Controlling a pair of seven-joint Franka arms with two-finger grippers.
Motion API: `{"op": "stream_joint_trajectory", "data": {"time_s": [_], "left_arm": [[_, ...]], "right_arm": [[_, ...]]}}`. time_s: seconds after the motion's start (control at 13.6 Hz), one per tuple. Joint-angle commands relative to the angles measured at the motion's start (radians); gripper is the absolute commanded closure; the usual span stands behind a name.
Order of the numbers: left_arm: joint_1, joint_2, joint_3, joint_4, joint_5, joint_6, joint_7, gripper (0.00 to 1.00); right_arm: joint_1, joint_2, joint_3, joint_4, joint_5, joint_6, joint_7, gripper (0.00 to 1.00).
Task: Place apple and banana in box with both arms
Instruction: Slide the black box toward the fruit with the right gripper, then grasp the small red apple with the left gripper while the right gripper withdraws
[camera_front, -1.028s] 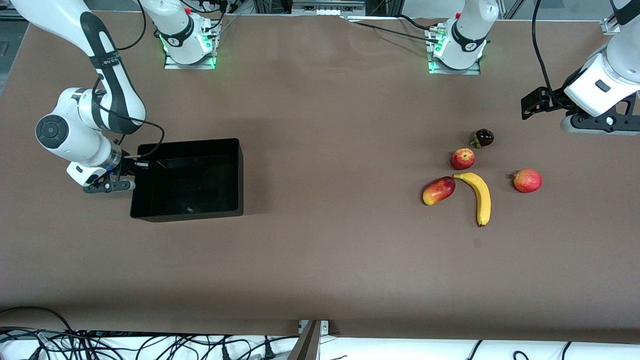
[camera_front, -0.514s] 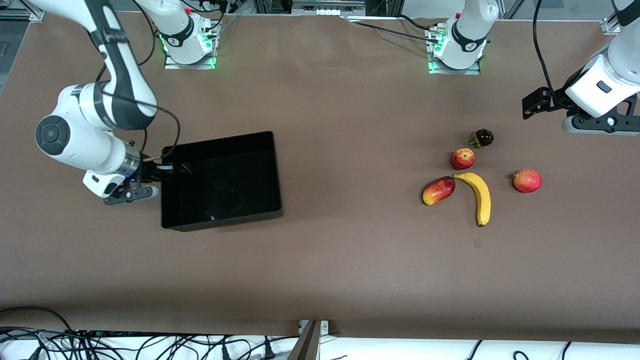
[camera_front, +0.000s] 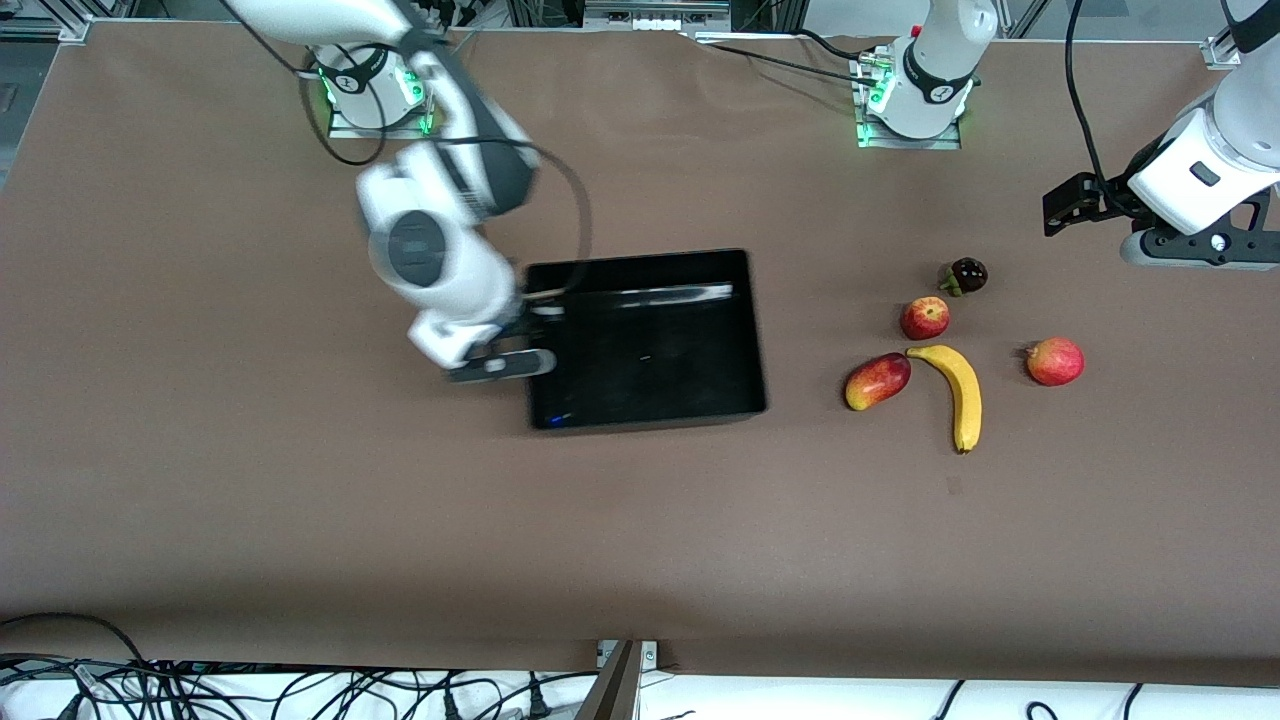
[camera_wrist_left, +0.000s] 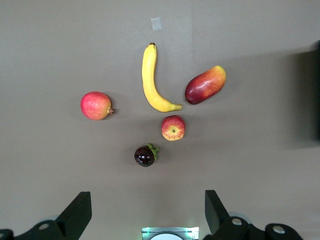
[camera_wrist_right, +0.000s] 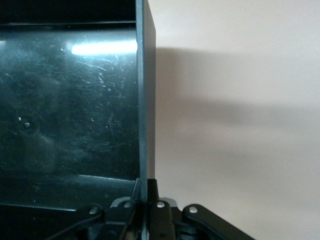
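1. Clamped jaws: the right gripper (camera_front: 532, 335) pinches the wall of the box (camera_front: 745, 330) at the end toward the right arm's end of the table; the right wrist view shows both fingers (camera_wrist_right: 150, 192) closed on the thin wall (camera_wrist_right: 146, 95).
2. Wide-open jaws: the left gripper (camera_wrist_left: 145, 212) holds nothing and waits over bare table at the left arm's end, above the fruit cluster.
3. Change: compared with a second ago, the box has moved a long way toward the fruits, lifted and carried by the right arm; it now is near the mango (camera_front: 877, 381), empty inside.
4. Meaning, as I judge it: the box is being brought within the left arm's reach, so fruit picking has not begun.
5. The apple (camera_front: 924, 318) and banana (camera_front: 957, 385) lie untouched on the table, the banana's stem end just beside the apple and mango.
6. Around them: a dark fruit (camera_front: 966, 275) farther from the camera than the apple, and a pinkish fruit (camera_front: 1054, 361) toward the left arm's end.
7. Only the right wrist view proves the grip on the wall; only the left wrist view shows the apple's pale stem patch (camera_wrist_left: 173, 131) and the box edge (camera_wrist_left: 316, 90) entering its frame.
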Motion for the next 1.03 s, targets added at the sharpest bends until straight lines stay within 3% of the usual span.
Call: {"op": "stream_joint_trajectory", "data": {"time_s": [0.0,0.22,0.51,0.59,0.73,0.95], "left_arm": [[0.001,0.015,0.000,0.035,-0.009,-0.028,0.006,0.00],[0.004,0.042,-0.001,0.017,-0.014,-0.091,0.015,0.00],[0.002,0.191,0.000,0.012,-0.015,-0.076,0.019,0.00],[-0.004,0.238,-0.001,0.009,-0.015,-0.051,0.019,0.00],[-0.006,0.288,-0.001,-0.040,-0.015,0.063,0.019,0.00],[-0.007,0.286,-0.006,-0.238,-0.015,0.310,0.019,0.00]], "right_arm": [[0.107,0.141,-0.012,0.123,0.009,0.090,0.144,1.00],[0.171,0.193,-0.012,0.141,0.006,0.150,0.224,1.00],[0.190,0.219,-0.014,0.141,0.000,0.173,0.248,1.00],[0.190,0.225,-0.014,0.140,-0.003,0.184,0.246,0.96],[0.185,0.222,-0.022,0.141,-0.007,0.184,0.232,0.00],[0.172,0.178,-0.047,0.144,-0.030,0.159,0.225,0.00]]}}
